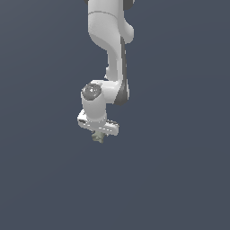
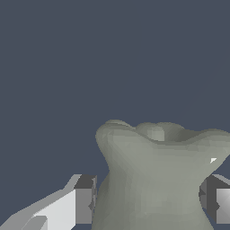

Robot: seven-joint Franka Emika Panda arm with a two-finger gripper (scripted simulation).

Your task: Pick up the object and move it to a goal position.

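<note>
Fingers (image 2: 83, 204) with dark pads sit tight against either side of the pale grey-green, lumpy, waisted object (image 2: 157, 179), which fills the gap between them in the wrist view; they look clamped on its narrow middle. Its flared, dimpled upper rim spreads wider than the grip. Seen from the exterior view, the white robot gripper (image 1: 99, 133) has the small lump (image 1: 97, 138) poking out just below its bar, under the white jointed arm (image 1: 110, 54). Beyond lies only a plain dark slate-blue ground (image 1: 179, 179). Grasping seems done; I judge that carrying remains, though no goal marker shows and I cannot tell whether the piece is lifted.
</note>
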